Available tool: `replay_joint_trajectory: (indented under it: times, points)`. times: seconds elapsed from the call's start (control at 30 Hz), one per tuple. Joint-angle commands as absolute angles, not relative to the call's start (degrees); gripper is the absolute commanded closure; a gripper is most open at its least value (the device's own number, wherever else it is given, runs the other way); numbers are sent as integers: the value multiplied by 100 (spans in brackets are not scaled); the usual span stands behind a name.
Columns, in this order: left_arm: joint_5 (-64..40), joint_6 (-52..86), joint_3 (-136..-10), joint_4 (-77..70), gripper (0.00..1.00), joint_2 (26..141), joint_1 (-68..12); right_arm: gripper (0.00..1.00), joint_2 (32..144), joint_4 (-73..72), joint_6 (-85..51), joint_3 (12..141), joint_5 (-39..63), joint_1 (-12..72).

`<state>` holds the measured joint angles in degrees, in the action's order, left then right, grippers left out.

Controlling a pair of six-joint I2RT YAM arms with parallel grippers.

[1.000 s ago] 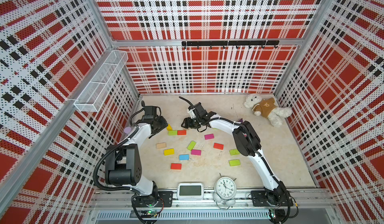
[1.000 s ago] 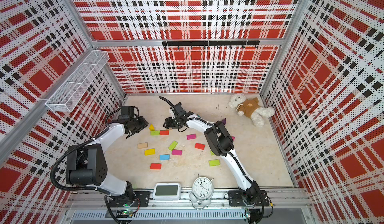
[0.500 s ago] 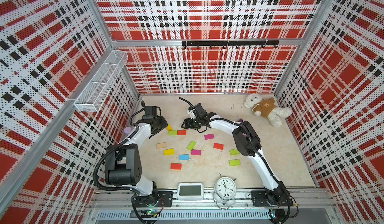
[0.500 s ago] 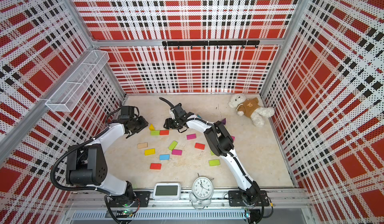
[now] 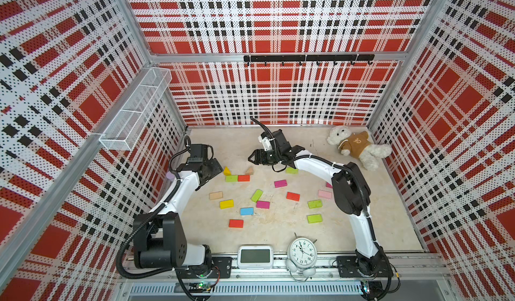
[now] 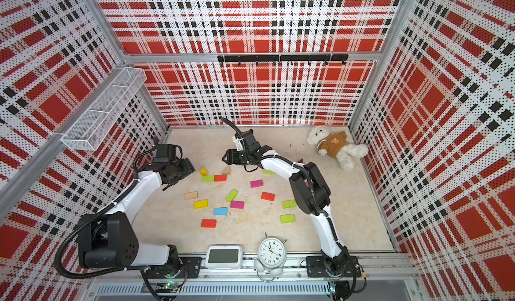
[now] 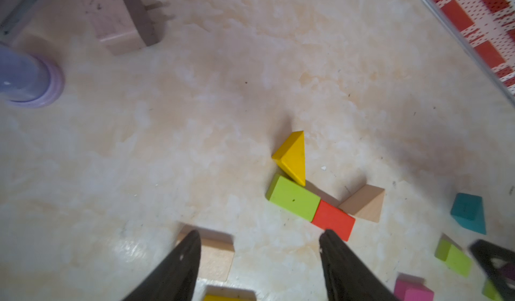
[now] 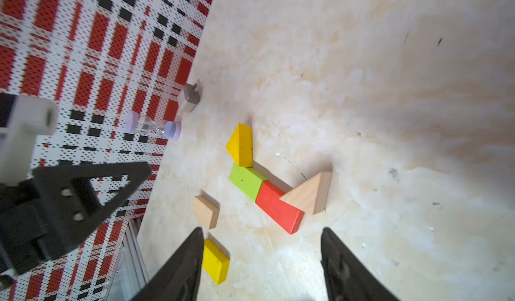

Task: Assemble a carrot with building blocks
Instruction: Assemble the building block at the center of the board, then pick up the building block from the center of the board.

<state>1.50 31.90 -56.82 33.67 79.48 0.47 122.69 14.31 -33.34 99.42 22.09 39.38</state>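
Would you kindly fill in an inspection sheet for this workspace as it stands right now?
Surface: beige marbled tabletop, lightly scuffed.
Job's things: lime rectangular brick and red-orange rectangular brick lie end to end; yellow triangular wedge touches the lime one, plain wooden wedge the red one; other bricks scattered loose.
Clutter: white teddy bear, white alarm clock, white digital display, lilac hourglass, beige plug adapter.
Grippers: left gripper open, empty; right gripper open, empty.
Cables: black hose along each arm.
Surroundings: red plaid perforated walls, white wire basket, black hook rail.
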Motion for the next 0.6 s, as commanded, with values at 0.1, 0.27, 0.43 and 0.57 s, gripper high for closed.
replay_joint_trajectory:
  times: [0.1,0.27,0.43,0.57]
  points:
    - [862,2922,-5413,4163,28,7736,-342,32,11610,768,-3287,9116,2607,3758]
    - [965,2432,-5300,4219,26,8079,-421,32,11479,683,-3219,8792,2837,3639]
    - [1020,2277,-5317,4226,25,8585,-408,32,11409,560,-3260,8572,2936,3584]
    - [830,2232,-5272,4122,26,8948,-420,32,11417,456,-3348,8535,3019,3586]
